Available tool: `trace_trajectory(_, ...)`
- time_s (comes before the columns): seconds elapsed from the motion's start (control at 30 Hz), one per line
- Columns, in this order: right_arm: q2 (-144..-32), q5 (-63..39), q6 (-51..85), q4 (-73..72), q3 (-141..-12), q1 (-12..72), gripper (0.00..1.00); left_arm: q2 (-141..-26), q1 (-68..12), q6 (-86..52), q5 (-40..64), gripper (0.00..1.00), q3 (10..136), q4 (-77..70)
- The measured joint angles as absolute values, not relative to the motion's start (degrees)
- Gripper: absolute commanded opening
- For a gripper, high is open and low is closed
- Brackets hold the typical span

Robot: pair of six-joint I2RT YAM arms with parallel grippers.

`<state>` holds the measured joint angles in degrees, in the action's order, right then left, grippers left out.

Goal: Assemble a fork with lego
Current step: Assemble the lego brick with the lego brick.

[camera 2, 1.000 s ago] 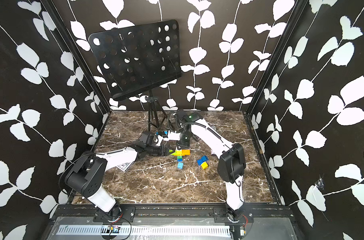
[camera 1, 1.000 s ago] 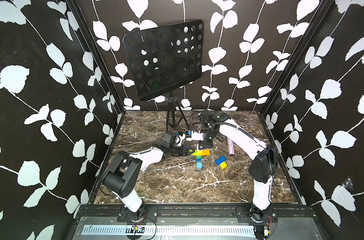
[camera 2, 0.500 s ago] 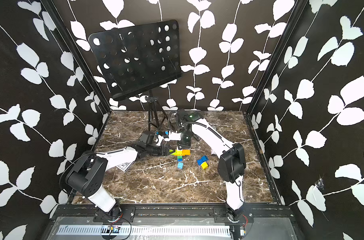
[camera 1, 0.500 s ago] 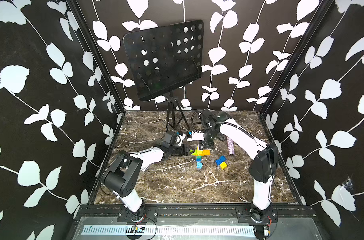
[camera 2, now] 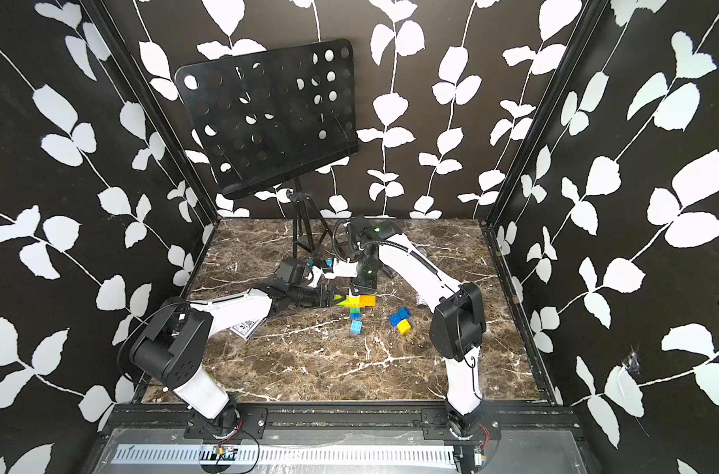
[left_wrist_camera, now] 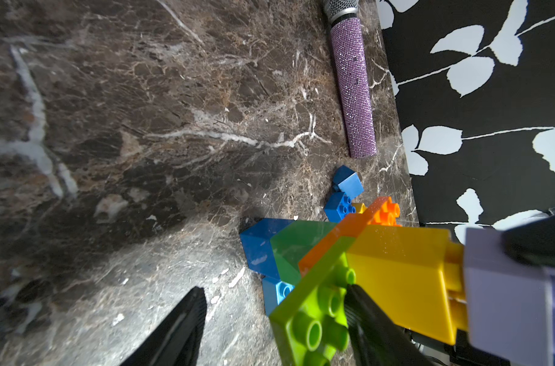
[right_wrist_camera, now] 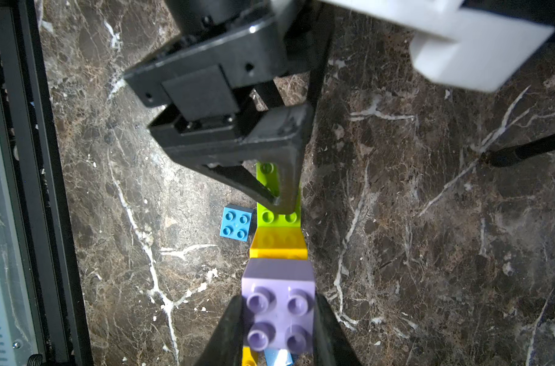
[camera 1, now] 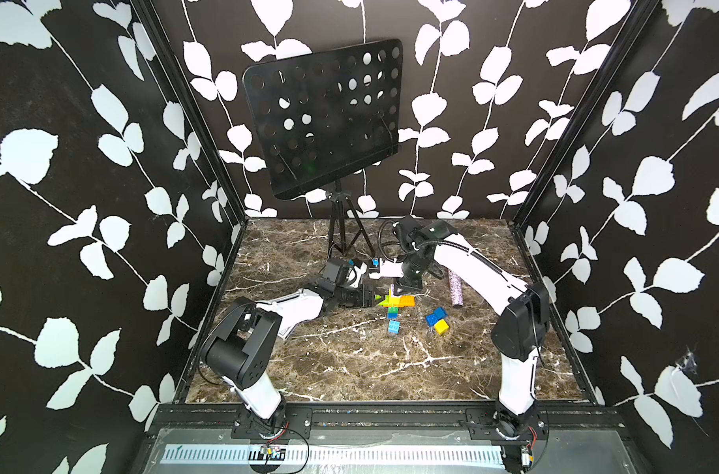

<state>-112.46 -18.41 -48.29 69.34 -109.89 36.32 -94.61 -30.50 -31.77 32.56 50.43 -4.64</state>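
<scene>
The half-built fork (camera 1: 396,303) sits near the middle of the marble table (camera 1: 349,369), between the two grippers, and shows in both top views (camera 2: 357,303). The right gripper (right_wrist_camera: 277,301) reaches down from the far side and is clamped on the pale lilac brick (right_wrist_camera: 279,279), with one finger on each flank. That brick sits against the yellow brick (right_wrist_camera: 277,245), which adjoins the lime brick (right_wrist_camera: 277,217).

The left gripper (left_wrist_camera: 274,290) comes in low from the left with its fingers apart — one finger (left_wrist_camera: 361,313) rests against the lime brick's studded face, while the other finger (left_wrist_camera: 184,323) stands clear of it over bare marble. The orange crossbar (left_wrist_camera: 349,231) and the green-and-blue stem (left_wrist_camera: 285,250) join on past the lime brick.

A light-blue square brick (right_wrist_camera: 236,222) lies loose just beside the fork. Two blue bricks (camera 1: 436,317) and a loose yellow brick (camera 1: 441,327) lie together further right — near the glittery microphone (left_wrist_camera: 352,85).
</scene>
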Motion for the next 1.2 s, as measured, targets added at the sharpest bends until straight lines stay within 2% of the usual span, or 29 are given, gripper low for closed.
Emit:
trace_trajectory(0.8, -113.97, -18.92, -49.74, 69.25, -109.71, 36.21, 0.27, -94.67, -30.5, -31.9, 32.56, 0.71, 50.43, -4.62)
trace_trajectory(1.2, -114.39, -17.54, -47.53, 69.45, -110.69, 36.21, 0.48, -94.67, -30.5, -31.9, 31.86, 0.73, 50.96, -4.14)
